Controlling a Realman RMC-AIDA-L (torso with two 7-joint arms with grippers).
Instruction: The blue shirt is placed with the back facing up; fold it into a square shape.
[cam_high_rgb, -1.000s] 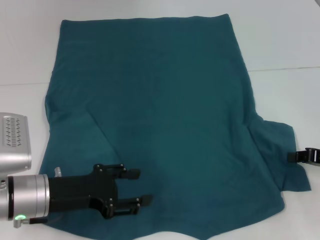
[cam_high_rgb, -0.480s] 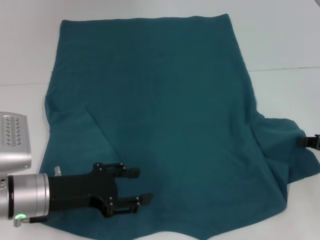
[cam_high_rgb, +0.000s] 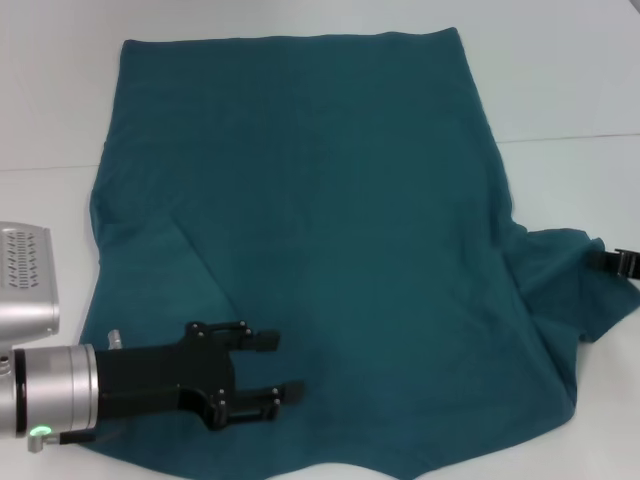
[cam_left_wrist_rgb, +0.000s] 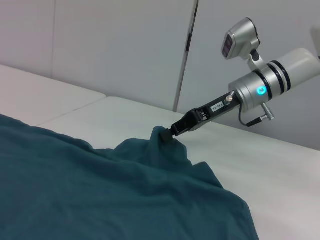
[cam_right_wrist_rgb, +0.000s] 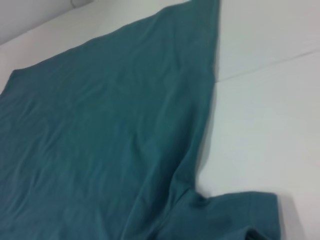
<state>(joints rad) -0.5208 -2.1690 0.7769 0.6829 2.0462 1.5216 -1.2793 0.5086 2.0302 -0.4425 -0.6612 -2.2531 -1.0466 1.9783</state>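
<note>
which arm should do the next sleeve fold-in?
Right, probably. The right gripper is already pinched on the right sleeve of the blue shirt, lifting it off the table. The left gripper hovers open over the near left part, holding nothing.

The blue shirt lies spread flat, plain side up, its right sleeve bunched and lifted.

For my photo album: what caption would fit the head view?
Right gripper pinches the sleeve of a dark teal-blue cotton T-shirt on a white table; the left gripper hovers open above it.
</note>
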